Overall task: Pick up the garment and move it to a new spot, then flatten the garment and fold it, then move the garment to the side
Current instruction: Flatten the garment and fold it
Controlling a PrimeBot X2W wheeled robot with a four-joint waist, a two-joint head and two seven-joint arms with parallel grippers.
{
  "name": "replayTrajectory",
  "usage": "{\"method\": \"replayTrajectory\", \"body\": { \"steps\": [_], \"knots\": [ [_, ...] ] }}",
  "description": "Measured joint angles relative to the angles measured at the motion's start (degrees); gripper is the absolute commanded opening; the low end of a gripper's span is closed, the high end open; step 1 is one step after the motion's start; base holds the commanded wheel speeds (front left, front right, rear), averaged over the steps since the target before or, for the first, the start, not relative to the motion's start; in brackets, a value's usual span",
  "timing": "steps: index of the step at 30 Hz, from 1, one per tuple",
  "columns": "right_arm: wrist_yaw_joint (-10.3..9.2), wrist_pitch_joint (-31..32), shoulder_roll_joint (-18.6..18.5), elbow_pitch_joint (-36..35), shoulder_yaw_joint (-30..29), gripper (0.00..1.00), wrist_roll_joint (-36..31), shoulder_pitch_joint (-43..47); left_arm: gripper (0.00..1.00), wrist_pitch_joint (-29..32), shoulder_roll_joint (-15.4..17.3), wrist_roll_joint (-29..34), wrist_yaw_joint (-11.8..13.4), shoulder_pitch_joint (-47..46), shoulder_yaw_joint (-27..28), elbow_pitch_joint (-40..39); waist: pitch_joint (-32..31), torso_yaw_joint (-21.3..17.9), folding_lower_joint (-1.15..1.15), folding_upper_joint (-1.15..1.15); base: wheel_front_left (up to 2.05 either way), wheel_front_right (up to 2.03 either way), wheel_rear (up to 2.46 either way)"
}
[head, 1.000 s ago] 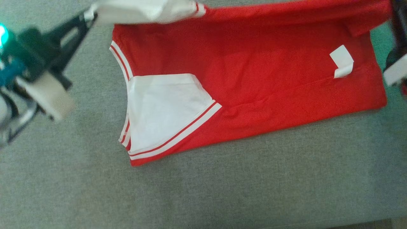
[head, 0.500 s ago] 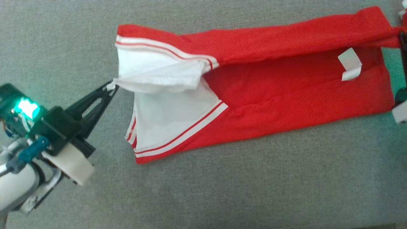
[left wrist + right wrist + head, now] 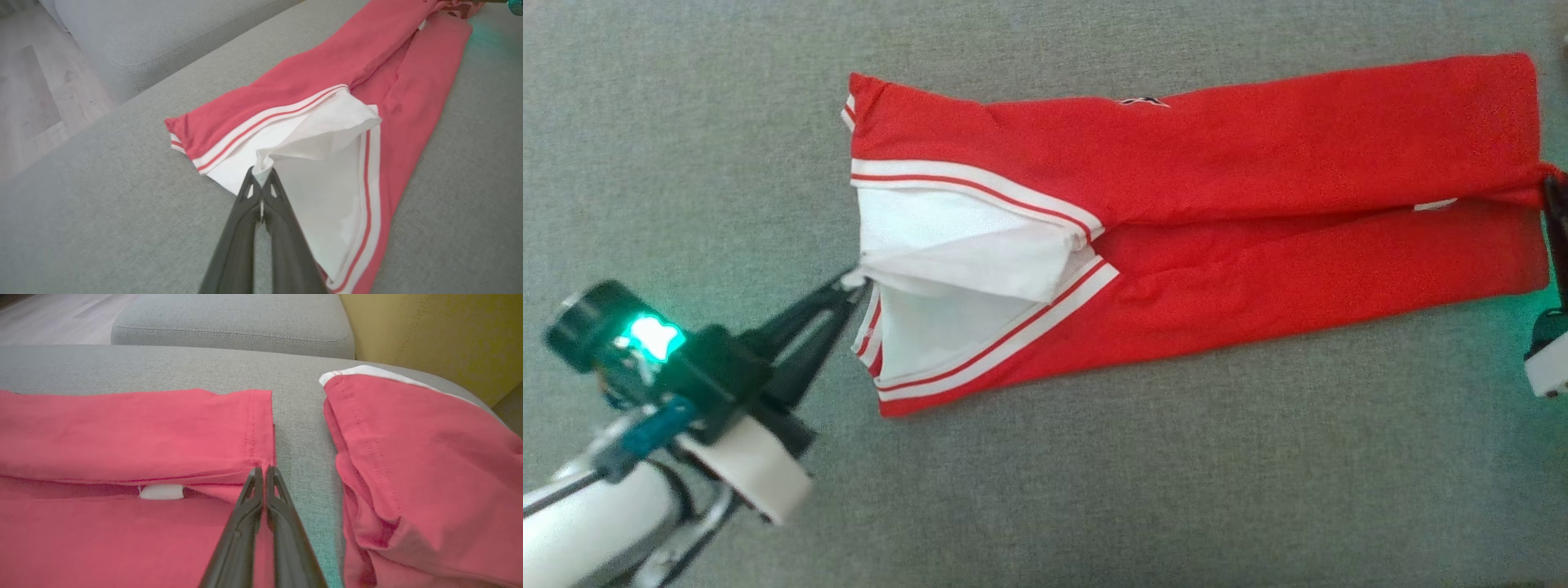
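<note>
Now the red T-shirt [image 3: 1258,204] lies folded lengthwise on the grey sofa cushion [image 3: 1094,490]. My left gripper [image 3: 261,175] is pinched tight on the tip of its white sleeve [image 3: 947,245], and my right gripper [image 3: 261,470] is clamped on its hem corner at the opposite end.

- Cut off at the head view's right edge: most of the right gripper [image 3: 1552,186].
- Largely hidden under the folded flap of the garment [image 3: 1258,163]: a white label [image 3: 161,492].
- Too small to read: a dark mark [image 3: 1141,101] on the red cloth.
- Cut by the right wrist view's right and bottom edges: a second red cloth [image 3: 429,469].
</note>
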Motion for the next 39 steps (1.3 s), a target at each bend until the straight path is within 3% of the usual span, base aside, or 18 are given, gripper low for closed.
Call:
{"method": "replayTrajectory", "body": {
  "steps": [1,2,7,12,17,23,29,30,34,39],
  "knots": [
    [0.00,0.2,0.5,0.0,-0.4,0.87,-0.4,0.2,0.68,-0.1,-1.1,-0.4,0.0,0.5,0.0,0.6,0.0,0.1,0.00,0.00,0.00,0.00,0.00],
    [0.00,0.1,1.3,0.0,-1.6,1.00,-0.9,0.4,1.00,-0.7,-2.3,-0.7,0.2,1.1,-0.1,1.4,0.0,0.2,0.00,0.00,0.00,0.00,0.00],
    [0.00,-3.2,6.8,-0.7,-7.3,1.00,-2.9,2.2,1.00,-9.1,-10.1,-3.8,5.6,5.0,2.3,6.1,-1.1,1.0,0.00,0.00,0.00,0.00,0.00],
    [0.00,-5.9,13.5,-2.5,-10.3,1.00,-4.2,8.5,1.00,-16.1,-19.0,-6.2,10.9,11.9,8.8,11.8,-3.3,1.7,0.00,0.00,0.00,0.00,0.00],
    [0.00,-6.4,16.7,-2.4,-11.6,1.00,-4.2,10.1,1.00,-16.5,-27.6,1.8,12.1,20.7,21.1,15.0,-5.8,2.9,0.00,0.00,0.00,0.00,0.00],
    [0.00,-5.3,17.6,0.5,-15.8,1.00,-4.2,7.8,1.00,-16.5,-34.9,11.7,9.2,30.5,30.9,16.4,-7.4,5.6,-0.01,0.00,0.00,0.00,0.00],
    [0.00,-2.7,16.3,6.4,-18.3,1.00,-4.8,0.6,1.00,-16.6,-41.7,18.7,2.6,35.9,38.4,17.5,-8.7,8.9,0.00,0.00,0.00,0.00,0.00],
    [0.00,-1.3,16.0,9.2,-19.1,1.00,-5.4,-1.0,1.00,-16.6,-43.3,20.3,0.4,36.9,40.1,18.4,-9.0,9.6,0.00,0.00,0.00,0.00,0.00],
    [0.00,1.7,15.7,14.0,-21.7,1.00,-7.3,-1.0,1.00,-16.6,-46.0,23.0,-3.3,38.4,42.9,19.7,-9.5,10.8,0.00,0.00,0.00,0.00,0.00],
    [0.00,5.4,16.8,15.3,-22.2,0.98,-6.4,0.6,1.00,-16.6,-48.3,25.6,-6.6,40.2,46.5,20.5,-10.1,11.3,0.00,0.00,0.00,0.00,0.00]
  ]
}}
